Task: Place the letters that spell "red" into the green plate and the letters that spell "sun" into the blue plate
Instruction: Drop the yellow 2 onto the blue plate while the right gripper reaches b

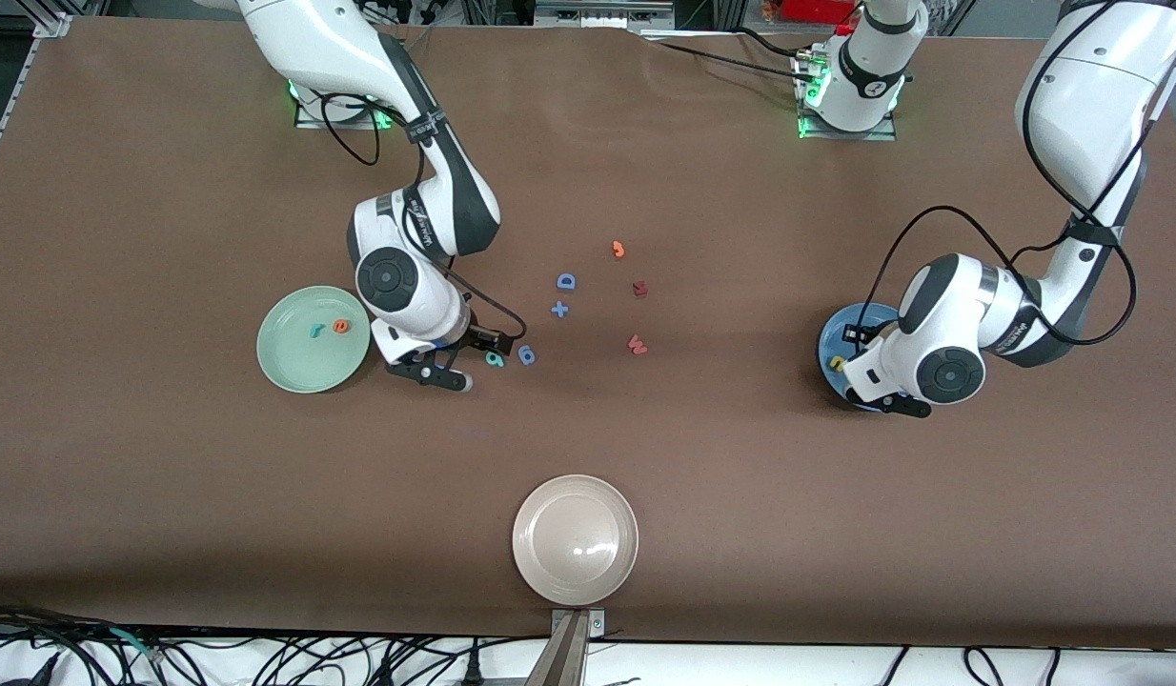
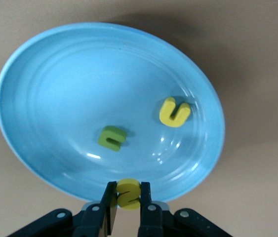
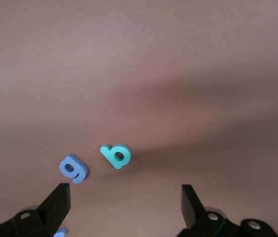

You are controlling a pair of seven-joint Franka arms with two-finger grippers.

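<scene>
Over the blue plate (image 2: pixel 40 98), left hand (image 2: pixel 127 193) pinches yellow s (image 2: pixel 128 193), hidden in front view; u (image 2: pixel 174 112), n (image 2: pixel 112 138) inside. Right hand (image 3: pixel 124 197) wide over teal b (image 3: pixel 116 155); r (image 1: pixel 315 331), e (image 1: pixel 340 326) in green plate (image 1: pixel 293 367).

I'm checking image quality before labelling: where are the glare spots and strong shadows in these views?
Front view: a bright highlight sits in the beige plate. Left wrist view: small glints on the blue plate, and a dark shadow on the table along its rim. Right wrist view: a broad soft shadow band crosses the table by the teal letter; no glare.
</scene>
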